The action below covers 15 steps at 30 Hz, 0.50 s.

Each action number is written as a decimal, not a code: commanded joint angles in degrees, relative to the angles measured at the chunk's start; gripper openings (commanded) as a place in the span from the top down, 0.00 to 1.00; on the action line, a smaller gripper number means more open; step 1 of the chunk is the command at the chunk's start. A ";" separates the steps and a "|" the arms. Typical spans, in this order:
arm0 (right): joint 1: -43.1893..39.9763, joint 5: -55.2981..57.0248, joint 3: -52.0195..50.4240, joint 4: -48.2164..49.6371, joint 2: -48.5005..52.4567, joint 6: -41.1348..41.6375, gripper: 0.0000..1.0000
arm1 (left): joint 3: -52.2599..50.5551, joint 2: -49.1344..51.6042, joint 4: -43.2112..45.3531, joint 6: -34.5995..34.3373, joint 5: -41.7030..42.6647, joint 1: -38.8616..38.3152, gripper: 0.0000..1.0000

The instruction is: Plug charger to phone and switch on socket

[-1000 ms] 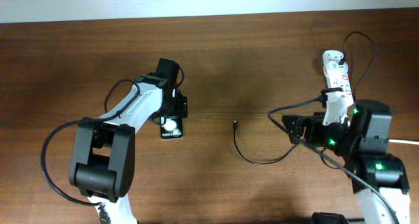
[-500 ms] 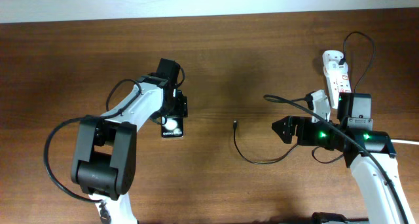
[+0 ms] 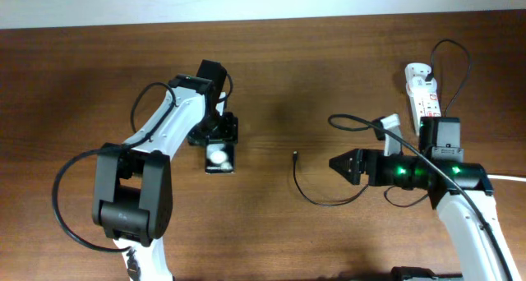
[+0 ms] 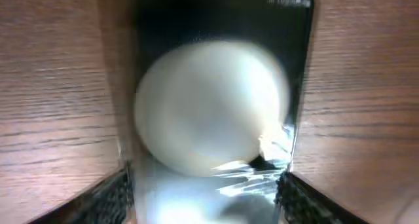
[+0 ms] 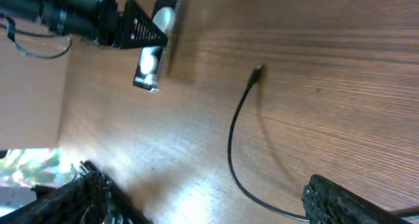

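The phone (image 3: 220, 159) is a black glossy slab lying left of centre, with a round white reflection; it fills the left wrist view (image 4: 216, 86). My left gripper (image 3: 219, 141) stands over its far end, one finger against each long edge, shut on the phone (image 5: 152, 60). The charger's thin black cable (image 3: 316, 200) curves across the wood to a small plug tip (image 3: 294, 156) that lies free. My right gripper (image 3: 335, 162) hangs wide open a short way right of the tip, holding nothing. In the right wrist view the cable (image 5: 230, 145) runs between its fingers (image 5: 340, 199). The socket (image 3: 422, 90) lies at the far right.
A thin black cable loops above the socket's far end (image 3: 456, 55). The right arm's base (image 3: 468, 207) covers the near right of the table. The back edge of the table (image 3: 263, 20) meets a white wall. Bare wood (image 3: 271, 92) separates the arms.
My right gripper has swung out to the left, toward the plug tip. The left jaws have narrowed onto the phone, which has shifted slightly right.
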 commanded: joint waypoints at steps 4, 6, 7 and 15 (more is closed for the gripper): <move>14.97 -1.77 0.63 12.79 10.34 9.31 0.01 | 3.08 -1.22 0.15 1.18 4.26 0.02 0.32; 17.88 -0.83 0.66 17.88 12.68 10.51 0.01 | 3.39 -1.51 0.33 1.18 4.09 0.02 0.24; 18.58 0.02 0.66 19.41 13.42 10.54 0.01 | 3.39 -1.49 0.42 1.20 3.78 0.02 0.18; 16.81 6.05 0.66 17.62 13.55 10.45 0.01 | 3.23 0.22 2.38 1.18 1.07 -3.67 0.01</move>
